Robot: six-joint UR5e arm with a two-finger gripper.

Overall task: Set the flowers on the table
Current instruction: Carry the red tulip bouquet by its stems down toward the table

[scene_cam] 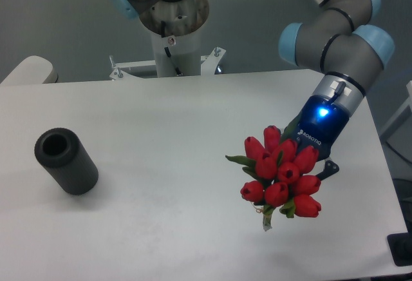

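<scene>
Right, flowers (281,179) at approx 4 o'clock from centre of view, red buds bunched tight and facing cam, a few green leaves poking out at 9 o'clock side of bunch. Short bit of stem or leaf tip seen hanging at 6 o'clock below buds; rest of stems and band hidden behind blooms. Bunch was raised above table (161,139).

Gripper (308,165) right behind bunch at its 1–2 o'clock side, mostly covered by buds; one dark finger (330,168) seen sticking out at 3 o'clock of bunch. Jaws closed on bunch — it's held up in the air. Blue light lit on wrist above gripper. Arm (338,39) reached in from 1 o'clock corner, grey links w/ pale blue joint caps.

Cylinder (65,161), dark grey and hollow, standing upright at 9 o'clock on table, open end turned up, well apart from flowers. Arm base (172,33) at 12 o'clock behind far table edge, on white post w/ metal bracket. Pale rounded thing (29,69) at 10 o'clock beyond table edge, not identifiable.
</scene>
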